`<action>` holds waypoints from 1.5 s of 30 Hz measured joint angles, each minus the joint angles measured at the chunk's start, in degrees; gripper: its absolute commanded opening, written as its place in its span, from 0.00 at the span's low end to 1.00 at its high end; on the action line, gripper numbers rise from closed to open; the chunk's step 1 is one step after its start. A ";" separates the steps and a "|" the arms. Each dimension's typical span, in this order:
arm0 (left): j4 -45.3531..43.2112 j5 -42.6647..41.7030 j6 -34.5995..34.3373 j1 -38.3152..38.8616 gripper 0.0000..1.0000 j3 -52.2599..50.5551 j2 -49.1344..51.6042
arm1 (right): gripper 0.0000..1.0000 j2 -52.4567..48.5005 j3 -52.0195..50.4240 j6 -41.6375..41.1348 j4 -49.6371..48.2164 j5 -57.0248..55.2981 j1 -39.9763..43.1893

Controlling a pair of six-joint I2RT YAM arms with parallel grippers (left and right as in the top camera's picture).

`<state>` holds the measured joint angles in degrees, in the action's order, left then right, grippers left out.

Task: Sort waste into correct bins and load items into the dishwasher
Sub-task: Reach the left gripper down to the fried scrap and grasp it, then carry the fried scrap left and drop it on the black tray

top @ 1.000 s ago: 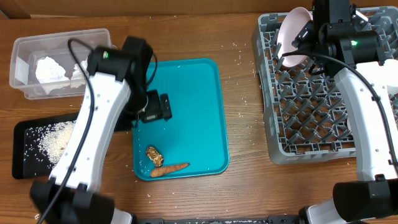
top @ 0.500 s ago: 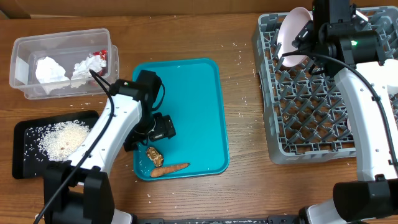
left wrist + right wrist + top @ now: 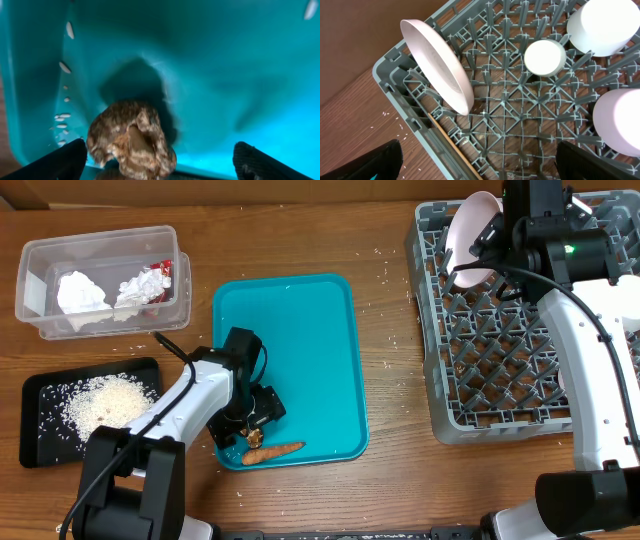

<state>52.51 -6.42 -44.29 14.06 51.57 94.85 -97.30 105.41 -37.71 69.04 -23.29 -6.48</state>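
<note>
We take the teal tray (image 3: 300, 330) as our marker. Over its near left corner sits the left gripper (image 3: 250, 432), its fingers (image 3: 55, 162) spread wide. The brown food lump (image 3: 132, 145) lies on the tray floor between them, close against one finger and well clear of the other. We cannot tell whether that nearer finger touches it.

The tray's raised wall runs just left of the lump, with loose rice grains (image 3: 62, 120) along its foot. The carrot (image 3: 275, 451) lies along the tray's near rim, just beside the gripper, and crowds that corner.

Left of the tray and toward its far end stands the clear bin (image 3: 95, 325), holding crumpled white paper (image 3: 80, 288) and a red wrapper (image 3: 160, 275). Left of the tray's near end lies the black tray (image 3: 40, 445) with a heap of rice (image 3: 100, 400). The left arm crosses the gap between the two trays.

Right of the tray, well apart across the wooden table (image 3: 395, 470), is the grey dish rack (image 3: 500, 380). The right gripper (image 3: 477, 150) hangs over the rack's far corner nearest the tray, its fingers far apart above the grid. Beneath it the pink plate (image 3: 440, 65) stands tilted on edge. A thin brown stick (image 3: 452, 145) lies along the rack's wall. A small white cup (image 3: 545, 57) sits deeper in.
</note>
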 measured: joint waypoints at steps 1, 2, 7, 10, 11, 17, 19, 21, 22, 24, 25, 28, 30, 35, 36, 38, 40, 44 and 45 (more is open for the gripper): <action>-0.50 -0.02 -0.61 0.00 0.89 -0.46 0.00 | 1.00 0.00 0.00 -0.02 0.00 -0.04 0.00; -0.94 -0.04 -1.27 0.00 0.89 -0.94 0.00 | 1.00 0.00 0.00 -0.02 -0.02 -0.02 0.00; -3.04 -0.50 -3.93 0.00 0.81 -2.84 -0.13 | 1.00 0.00 0.00 -0.02 -0.04 -0.02 0.00; -3.69 0.15 -4.87 0.11 0.72 -2.86 -0.24 | 1.00 0.00 0.00 -0.02 -0.04 0.00 0.00; -3.91 0.39 -5.14 0.11 0.68 -2.86 -0.33 | 1.00 0.00 0.00 -0.02 -0.02 0.00 0.00; -4.63 1.44 -6.10 0.11 0.57 -2.86 -0.50 | 1.00 0.00 0.00 -0.02 0.00 0.00 0.00; -4.79 1.62 -6.40 0.11 0.54 -2.86 -0.55 | 1.00 0.00 0.00 -0.04 0.00 0.02 0.00; -5.03 1.95 -6.49 0.11 0.50 -2.86 -0.55 | 1.00 0.00 0.00 -0.02 0.02 0.00 0.00; -5.11 2.01 -6.56 0.11 0.47 -2.86 -0.55 | 1.00 0.00 0.00 -0.04 -0.02 -0.02 0.00; -5.57 2.21 -6.60 0.11 0.42 -2.86 -0.57 | 1.00 0.00 0.02 -0.02 -0.02 -0.02 0.00; -5.62 2.36 -6.69 0.11 0.42 -2.84 -0.61 | 1.00 0.00 0.00 -0.02 -0.04 -0.02 0.00; -5.81 2.47 -6.75 0.11 0.41 -2.86 -0.61 | 1.00 0.00 0.00 -0.02 -0.04 -0.02 0.00; -5.84 2.58 -6.75 0.11 0.36 -2.86 -0.66 | 1.00 0.00 0.00 0.00 0.00 0.00 0.00; -5.86 2.80 -6.78 0.11 0.35 -2.86 -0.68 | 1.00 0.00 0.00 -0.02 0.00 -0.02 0.00; -5.84 2.80 -6.78 0.04 0.35 -2.84 -0.68 | 1.00 0.00 0.00 -0.02 -0.02 -0.02 0.00; -5.64 2.60 -6.75 -0.52 0.35 -2.84 -0.72 | 1.00 0.00 0.00 -0.02 0.00 -0.02 0.00; -4.48 2.73 -6.56 -1.60 0.35 -2.64 -0.70 | 1.00 0.00 0.02 0.00 0.00 0.00 0.00; -0.76 4.17 -5.14 -6.10 0.33 -1.05 -0.52 | 1.00 0.00 0.00 -0.02 -0.02 -0.02 0.00; 0.42 4.83 -4.66 -7.65 0.32 0.55 -0.42 | 1.00 0.00 0.00 -0.04 0.00 0.00 0.00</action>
<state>52.93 -1.58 -48.95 6.42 52.12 94.43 -97.30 105.41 -37.76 69.04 -23.29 -6.48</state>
